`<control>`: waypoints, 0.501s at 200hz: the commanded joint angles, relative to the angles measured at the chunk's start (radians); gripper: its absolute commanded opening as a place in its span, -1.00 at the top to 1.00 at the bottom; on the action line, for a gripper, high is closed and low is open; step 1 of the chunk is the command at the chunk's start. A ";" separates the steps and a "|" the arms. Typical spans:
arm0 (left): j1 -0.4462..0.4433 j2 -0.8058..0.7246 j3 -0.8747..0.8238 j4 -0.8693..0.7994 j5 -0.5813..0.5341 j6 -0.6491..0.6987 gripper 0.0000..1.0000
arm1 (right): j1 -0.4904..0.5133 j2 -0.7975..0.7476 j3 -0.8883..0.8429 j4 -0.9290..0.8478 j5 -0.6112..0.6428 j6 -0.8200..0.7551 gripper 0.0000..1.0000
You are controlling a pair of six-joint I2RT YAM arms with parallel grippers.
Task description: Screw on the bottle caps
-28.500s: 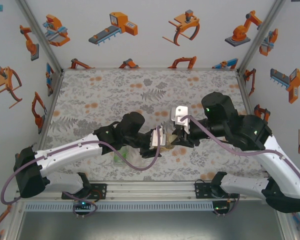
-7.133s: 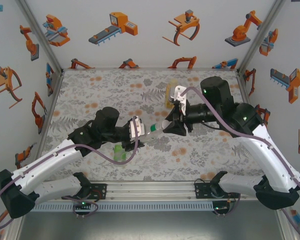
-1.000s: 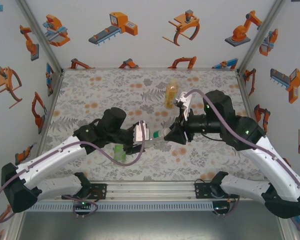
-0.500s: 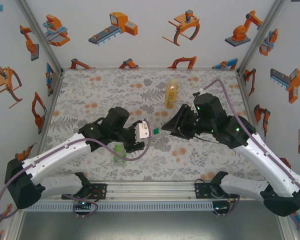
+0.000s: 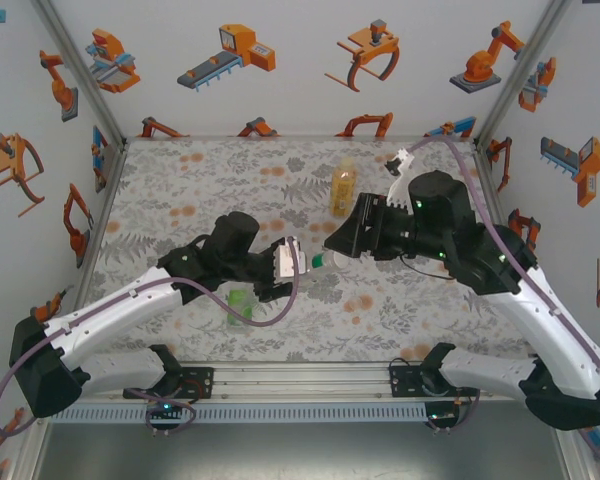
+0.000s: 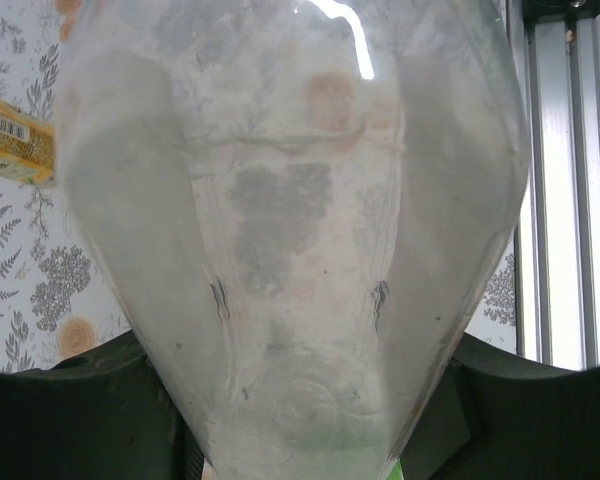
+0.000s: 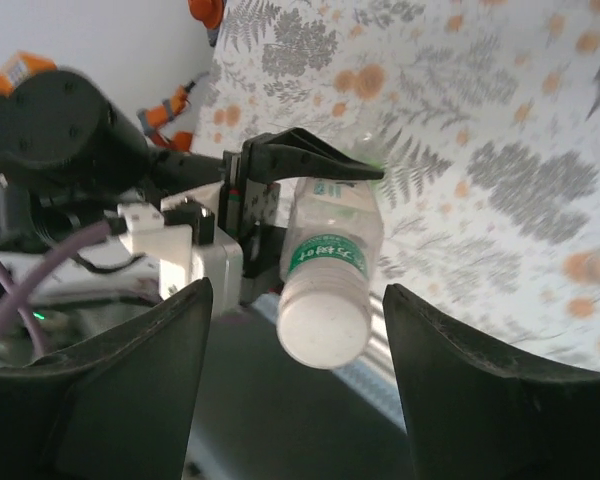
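One clear bottle (image 7: pixel 330 235) sits gripped in the left tool (image 5: pixel 296 266); the right tool (image 7: pixel 298 300) gapes open, flanking its white cap (image 7: pixel 325 327).

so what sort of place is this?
Looks like a lab test booth, not a home: white walls with orange robot stickers, metal frame posts, and two robot arms bolted to a rail at the edge of a flower-patterned table.

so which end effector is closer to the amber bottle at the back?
Right. The right end effector, open, sits just on the near side of the amber bottle. The left end effector, clamped on the clear bottle, is farther toward the near edge and left.
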 commanded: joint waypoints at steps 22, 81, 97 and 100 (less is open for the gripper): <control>-0.003 -0.026 0.025 0.001 0.092 0.018 1.00 | 0.008 -0.024 0.048 0.006 -0.180 -0.630 -0.30; -0.004 -0.045 0.021 -0.018 0.106 -0.013 1.00 | 0.033 0.039 0.130 -0.177 -0.486 -1.308 -0.18; -0.004 -0.047 0.022 -0.021 0.109 -0.018 1.00 | 0.040 0.051 0.136 -0.194 -0.481 -1.367 -0.20; -0.004 -0.048 0.022 -0.020 0.109 -0.019 1.00 | 0.041 0.054 0.137 -0.201 -0.482 -1.376 -0.22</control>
